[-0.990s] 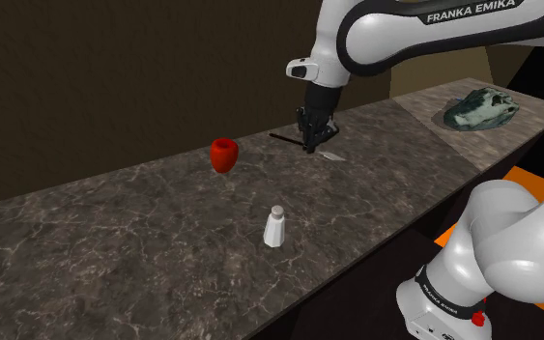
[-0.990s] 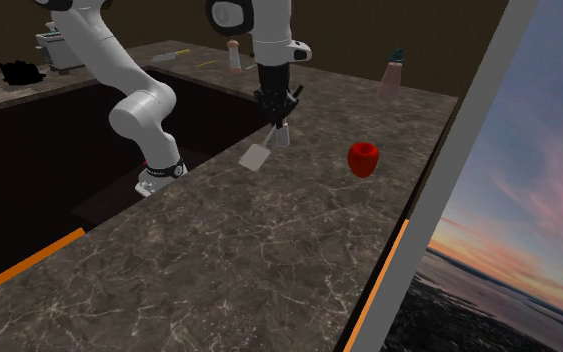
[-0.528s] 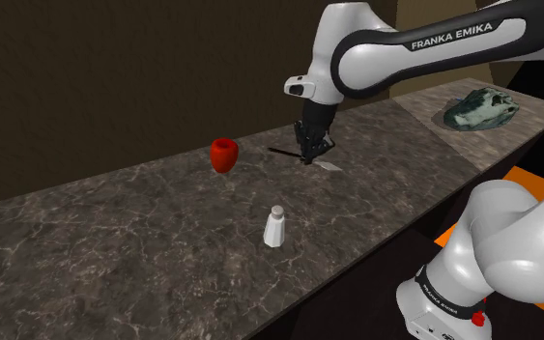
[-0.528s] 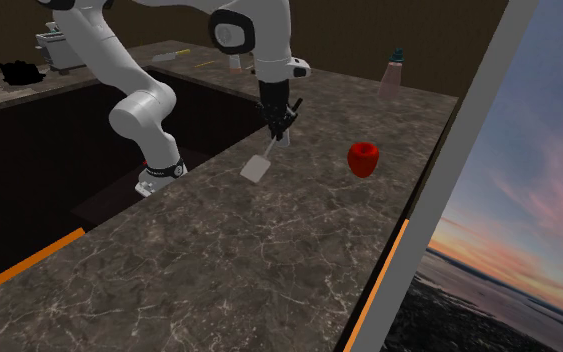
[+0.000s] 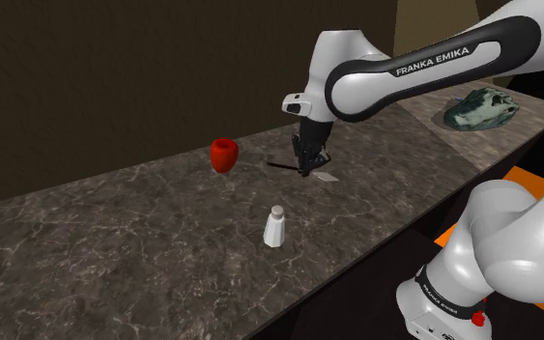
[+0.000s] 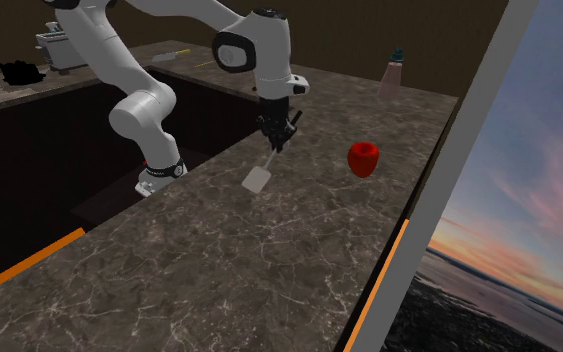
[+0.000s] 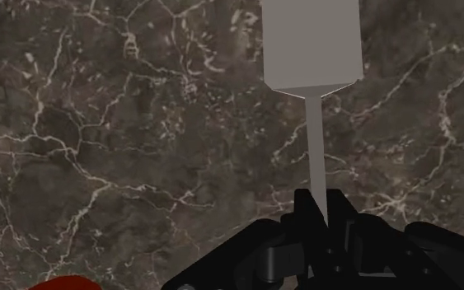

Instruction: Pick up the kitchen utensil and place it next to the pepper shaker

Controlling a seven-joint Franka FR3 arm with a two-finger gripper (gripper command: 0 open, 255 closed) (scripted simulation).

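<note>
Shoulder view: gripper clamped on spatula, beyond the white pepper shaker, well apart from it; blade juts from the fingers toward the stand side.

Second exterior view: spatula hangs slanting below gripper, over marble counter.

Wrist view: fingers pinch the thin shank; blade straight ahead of gripper.
</note>
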